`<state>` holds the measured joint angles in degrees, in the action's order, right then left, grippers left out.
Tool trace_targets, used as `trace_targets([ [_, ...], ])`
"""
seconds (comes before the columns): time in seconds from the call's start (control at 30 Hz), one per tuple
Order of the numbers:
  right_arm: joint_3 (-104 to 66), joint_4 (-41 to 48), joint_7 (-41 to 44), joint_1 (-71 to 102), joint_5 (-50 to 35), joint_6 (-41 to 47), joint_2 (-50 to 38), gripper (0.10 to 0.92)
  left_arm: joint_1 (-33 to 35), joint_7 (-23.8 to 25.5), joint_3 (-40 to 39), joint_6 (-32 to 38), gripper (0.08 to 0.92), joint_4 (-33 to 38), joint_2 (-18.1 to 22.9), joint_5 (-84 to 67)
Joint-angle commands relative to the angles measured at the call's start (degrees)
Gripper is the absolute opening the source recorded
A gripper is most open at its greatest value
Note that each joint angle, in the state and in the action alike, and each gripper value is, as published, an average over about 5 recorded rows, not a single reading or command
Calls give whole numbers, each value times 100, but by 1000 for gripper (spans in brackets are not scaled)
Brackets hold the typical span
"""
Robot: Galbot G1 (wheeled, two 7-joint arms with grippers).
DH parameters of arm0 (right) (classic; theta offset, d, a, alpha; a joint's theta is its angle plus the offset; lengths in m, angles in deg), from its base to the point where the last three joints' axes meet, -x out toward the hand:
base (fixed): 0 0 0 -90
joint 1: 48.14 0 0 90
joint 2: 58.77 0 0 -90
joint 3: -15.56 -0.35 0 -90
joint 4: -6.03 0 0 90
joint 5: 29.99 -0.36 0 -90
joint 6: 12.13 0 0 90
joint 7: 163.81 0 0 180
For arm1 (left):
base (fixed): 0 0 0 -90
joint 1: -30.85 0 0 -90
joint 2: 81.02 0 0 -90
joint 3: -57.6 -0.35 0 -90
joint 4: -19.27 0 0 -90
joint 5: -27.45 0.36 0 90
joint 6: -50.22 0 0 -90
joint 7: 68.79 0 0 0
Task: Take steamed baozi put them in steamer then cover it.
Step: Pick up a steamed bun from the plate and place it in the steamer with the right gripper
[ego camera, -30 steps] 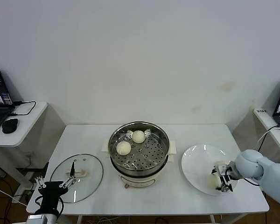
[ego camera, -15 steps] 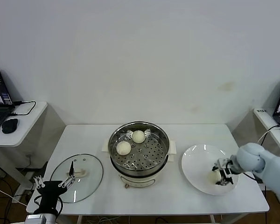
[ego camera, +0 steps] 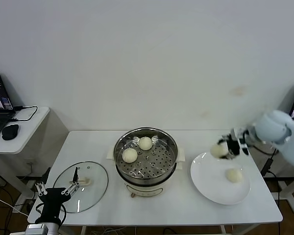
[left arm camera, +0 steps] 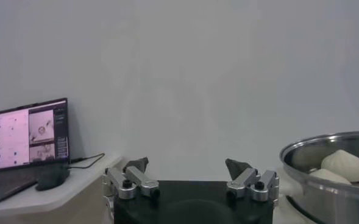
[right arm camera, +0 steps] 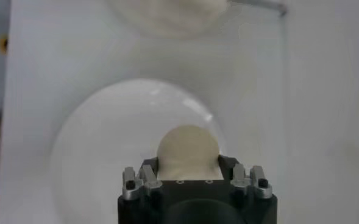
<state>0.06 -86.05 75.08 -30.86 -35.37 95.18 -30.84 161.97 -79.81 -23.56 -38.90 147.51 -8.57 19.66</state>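
Observation:
The steamer stands mid-table with two steamed baozi on its perforated tray. My right gripper is shut on a third baozi and holds it in the air over the white plate's far rim. In the right wrist view that baozi sits between the jaws of the gripper. Another baozi lies on the plate. The cover lies flat to the left of the steamer. My left gripper waits open at the table's front left corner, also seen empty.
The white plate fills the table's right side. A side desk at the far left carries a laptop and a mouse. The steamer's steel rim shows beside the left gripper, with a baozi inside.
My right gripper closed on a baozi at the plate's front, lifted it, and carried it back and toward the steamer. One baozi stayed on the plate. The left arm has not moved.

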Motion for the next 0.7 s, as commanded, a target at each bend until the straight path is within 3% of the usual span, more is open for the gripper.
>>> trace_targets([
  [0.03,1191,-222,-181,-2099,-972,-136,1176,619,9,2,18,-7,823,0,-6,-5],
  [0.27,1947,-199,-461,-2161,-1048,-761,2255,619,28,-3,79,-4,823,14,45,-10],
  [0.7,2826,79,-529,-1597,375,-2294,3156,629,103,-1,300,-17,823,157,155,-41],
])
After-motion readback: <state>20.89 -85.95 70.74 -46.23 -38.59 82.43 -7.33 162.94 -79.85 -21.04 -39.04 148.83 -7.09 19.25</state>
